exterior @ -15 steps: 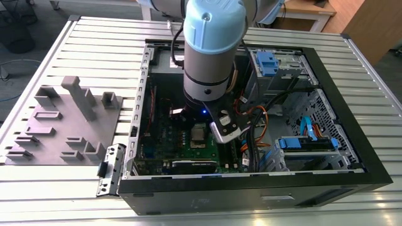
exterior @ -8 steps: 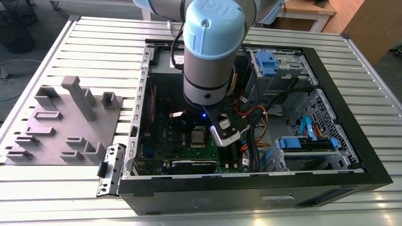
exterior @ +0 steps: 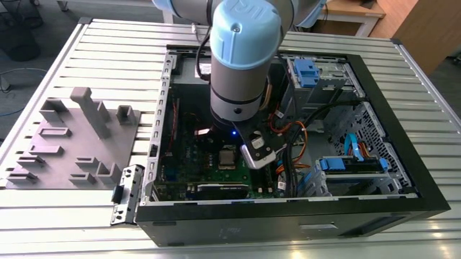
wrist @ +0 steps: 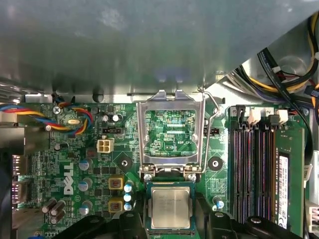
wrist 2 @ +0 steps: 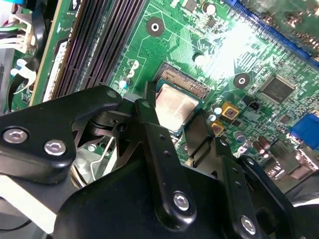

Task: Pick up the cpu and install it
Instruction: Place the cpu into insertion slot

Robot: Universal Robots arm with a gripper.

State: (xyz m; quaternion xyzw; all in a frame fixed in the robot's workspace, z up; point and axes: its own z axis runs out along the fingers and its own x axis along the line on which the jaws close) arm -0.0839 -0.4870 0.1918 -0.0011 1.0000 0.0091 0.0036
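Hovering low, the gripper [wrist 2: 174,118] stood around the cpu [wrist: 170,208] at the socket [wrist 2: 182,82] (clenched or released, I could not tell) — the seating step, which I judged asked for a flat, square fit.

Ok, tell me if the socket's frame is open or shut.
Open. In the first wrist view the metal frame is swung back, green board showing through its hollow middle, and the cpu lies uncovered beside it.

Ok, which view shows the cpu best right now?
The first wrist view: the cpu faces the camera squarely, its metal top and pale rim in view. The second wrist view shows the cpu at a slant, partly covered. The exterior view shows the cpu small, beside the arm.
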